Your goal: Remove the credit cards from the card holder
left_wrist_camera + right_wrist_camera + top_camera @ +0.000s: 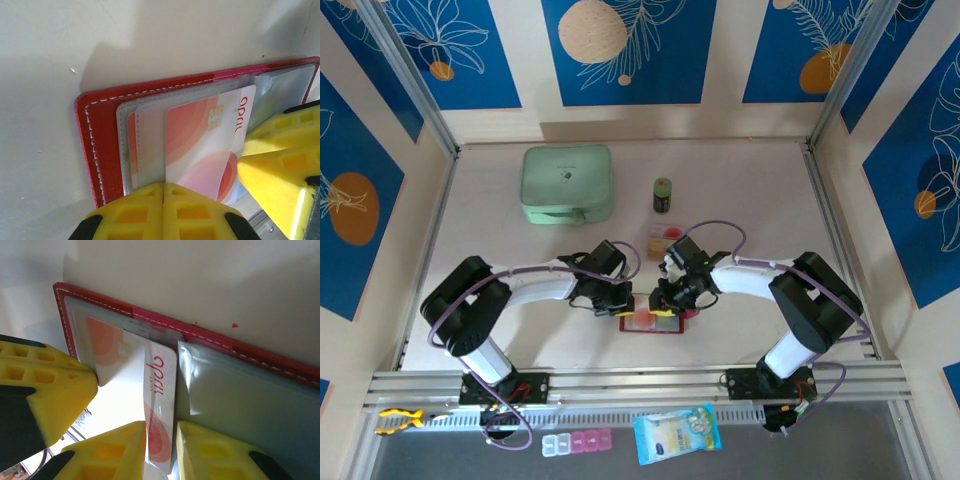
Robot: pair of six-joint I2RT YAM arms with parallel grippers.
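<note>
The dark-red card holder [665,330] lies open on the table between both arms, its clear sleeves [250,405] showing. A whitish credit card [200,145] with orange-red circles and red lettering sticks partway out of a sleeve. My left gripper [163,200] is shut, its tips pressed down on the sleeve edge at the holder's near side. My right gripper [160,450] has the end of that credit card [160,390] up between its two fingers, jaws a narrow gap apart. Seen from the right wrist, the left gripper's yellow fingers [50,395] sit just left of the card.
A mint-green zip case [567,184] stands at the back left, with a small green-lidded jar [662,195] to its right. A small clear tray [665,240] with coloured items lies just behind the grippers. A pill organiser [577,443] and a blue packet [677,433] lie in front of the rail.
</note>
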